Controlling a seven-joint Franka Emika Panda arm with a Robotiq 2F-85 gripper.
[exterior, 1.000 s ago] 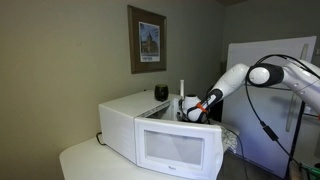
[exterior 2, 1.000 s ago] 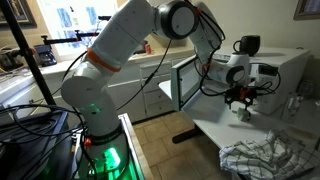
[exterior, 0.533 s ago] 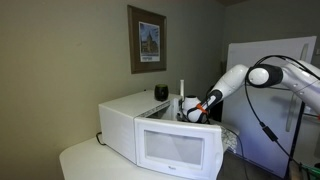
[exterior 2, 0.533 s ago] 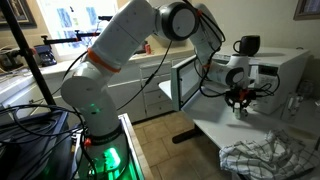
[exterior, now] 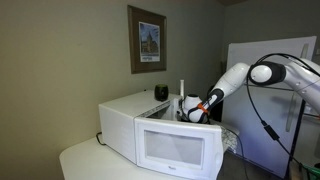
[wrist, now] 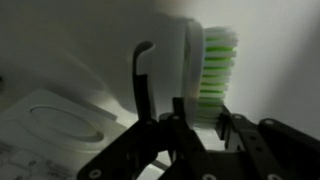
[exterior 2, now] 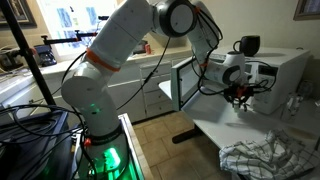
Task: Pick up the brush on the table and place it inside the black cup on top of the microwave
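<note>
hand: the hand [wrist: 205,118] is pinching the brush [wrist: 213,62] low down; in the wrist view I see the fingers [wrist: 180,125] tight on either side of it.
brush: white head with green bristles, standing upright out of the hand in the wrist view. Too small for me to make out in either exterior view.
hand position: over the worktop [exterior 2: 212,128], just beside the microwave [exterior 2: 288,68]. I can't tell whether the brush touches the worktop.
arm: the white arm [exterior: 245,78] reaches in behind the microwave's far top edge in an exterior view, with the hand well below the top.
black cup: the black cup [exterior: 161,92] stands upright on top of the microwave, apart from the hand.
white rod: the white rod [exterior: 181,88] is upright and lies between cup and hand in that view.
dark hooked piece: a dark hooked piece [wrist: 140,70] sits beside the brush in the wrist view; I can't tell what it is.
cloth: a crumpled cloth [exterior 2: 262,158] lies on the worktop's near end.
wall: a framed picture [exterior: 147,40] hangs above the microwave.
</note>
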